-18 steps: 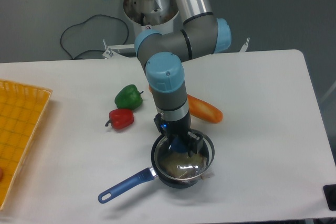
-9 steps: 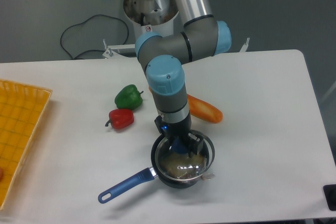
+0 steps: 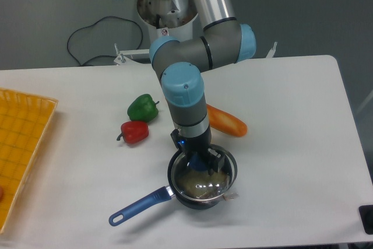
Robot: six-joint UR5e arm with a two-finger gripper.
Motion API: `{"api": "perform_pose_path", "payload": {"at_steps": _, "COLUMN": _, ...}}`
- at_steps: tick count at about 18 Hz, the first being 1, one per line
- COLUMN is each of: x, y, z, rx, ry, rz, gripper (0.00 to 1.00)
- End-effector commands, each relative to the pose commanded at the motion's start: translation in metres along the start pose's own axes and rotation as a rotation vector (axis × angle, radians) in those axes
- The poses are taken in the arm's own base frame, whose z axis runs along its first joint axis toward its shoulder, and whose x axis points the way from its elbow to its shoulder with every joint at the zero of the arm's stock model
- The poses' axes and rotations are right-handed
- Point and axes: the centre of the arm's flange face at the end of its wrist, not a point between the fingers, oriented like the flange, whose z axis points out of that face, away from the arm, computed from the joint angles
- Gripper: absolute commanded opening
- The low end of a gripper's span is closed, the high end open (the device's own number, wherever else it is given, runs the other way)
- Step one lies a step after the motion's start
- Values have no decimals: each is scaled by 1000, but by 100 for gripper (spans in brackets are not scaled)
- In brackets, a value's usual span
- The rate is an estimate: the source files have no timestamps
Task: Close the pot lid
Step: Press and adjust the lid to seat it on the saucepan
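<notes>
The black pot (image 3: 189,195) with its long blue handle (image 3: 140,205) sits near the table's front edge. The clear glass lid (image 3: 204,180) with a metal rim lies on top of the pot, roughly level over its opening. My gripper (image 3: 201,161) hangs straight down over the lid's centre, its fingers on either side of the blue knob (image 3: 200,163), which shows only partly between them. The fingers look shut on the knob.
A green pepper (image 3: 143,107) and a red pepper (image 3: 134,132) lie left of the arm. An orange carrot-like vegetable (image 3: 226,121) lies just behind the pot. A yellow tray (image 3: 20,144) fills the left edge. A black cable (image 3: 87,39) loops behind the table.
The gripper and lid shifted very slightly down over the pot; the lid has settled a little more squarely on the rim.
</notes>
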Motion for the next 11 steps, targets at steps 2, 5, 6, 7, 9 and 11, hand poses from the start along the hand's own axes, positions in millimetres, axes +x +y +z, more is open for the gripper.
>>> {"api": "perform_pose_path", "payload": {"at_steps": 2, "x": -1, "y": -1, "z": 3, "rx": -2, "ry": 3, "rz": 0, "gripper": 60}}
{"api": "perform_pose_path", "payload": {"at_steps": 5, "x": 1, "y": -4, "z": 7, "rx": -5, "ry": 7, "rz": 5, "gripper": 61}}
{"api": "perform_pose_path", "payload": {"at_steps": 6, "x": 4, "y": -6, "z": 8, "rx": -5, "ry": 9, "rz": 10, "gripper": 61}}
{"api": "perform_pose_path", "payload": {"at_steps": 7, "x": 5, "y": -6, "z": 8, "rx": -6, "ry": 10, "rz": 11, "gripper": 61}}
{"api": "perform_pose_path", "payload": {"at_steps": 9, "x": 5, "y": -6, "z": 9, "rx": -6, "ry": 12, "rz": 11, "gripper": 61}}
{"api": "perform_pose_path", "payload": {"at_steps": 11, "x": 5, "y": -6, "z": 10, "rx": -7, "ry": 13, "rz": 11, "gripper": 61}}
